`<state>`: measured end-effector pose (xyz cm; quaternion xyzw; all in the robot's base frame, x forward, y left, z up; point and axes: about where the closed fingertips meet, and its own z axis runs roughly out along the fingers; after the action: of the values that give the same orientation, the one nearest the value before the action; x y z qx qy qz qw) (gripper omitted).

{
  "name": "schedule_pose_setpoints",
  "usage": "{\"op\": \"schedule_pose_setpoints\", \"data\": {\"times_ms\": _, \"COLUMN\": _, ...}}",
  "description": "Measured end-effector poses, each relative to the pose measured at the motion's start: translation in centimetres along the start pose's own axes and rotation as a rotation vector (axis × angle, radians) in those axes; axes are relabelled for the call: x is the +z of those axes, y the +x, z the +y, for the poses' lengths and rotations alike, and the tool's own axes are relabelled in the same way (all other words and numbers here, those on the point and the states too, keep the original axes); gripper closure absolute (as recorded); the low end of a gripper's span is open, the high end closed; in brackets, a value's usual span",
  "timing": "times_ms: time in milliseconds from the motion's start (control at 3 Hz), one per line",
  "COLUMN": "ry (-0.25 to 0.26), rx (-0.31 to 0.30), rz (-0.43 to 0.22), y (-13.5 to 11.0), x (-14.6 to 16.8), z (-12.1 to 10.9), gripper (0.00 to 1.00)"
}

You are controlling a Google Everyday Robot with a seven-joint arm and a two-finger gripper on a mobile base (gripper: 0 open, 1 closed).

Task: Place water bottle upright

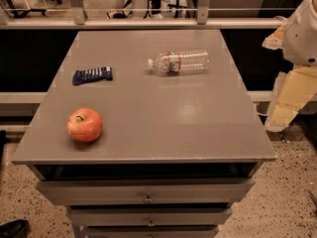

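The water bottle [179, 62] lies on its side on the far middle of the grey tabletop [163, 113]. It is clear and ribbed, with a pale label band marked in red, and its white cap points left. My gripper [283, 114] hangs off the table's right side, below the white arm [303, 31], well to the right of the bottle and a little nearer than it. It holds nothing that I can see.
A red-orange apple [84, 125] sits at the front left of the table. A dark blue snack packet [92, 75] lies flat at the far left. Drawers [147, 192] run below the tabletop. A railing [148, 23] stands behind the table.
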<state>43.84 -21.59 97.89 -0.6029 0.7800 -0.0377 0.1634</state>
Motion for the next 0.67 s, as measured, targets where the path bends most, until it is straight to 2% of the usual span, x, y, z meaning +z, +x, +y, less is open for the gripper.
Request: {"op": "schedule_pose_setpoints", "data": {"times_ms": 667, "ry": 0.001, "rx": -0.002, "rz": -0.004, "y": -0.09, "x": 0.02, "z": -0.12, "gripper": 0.0}}
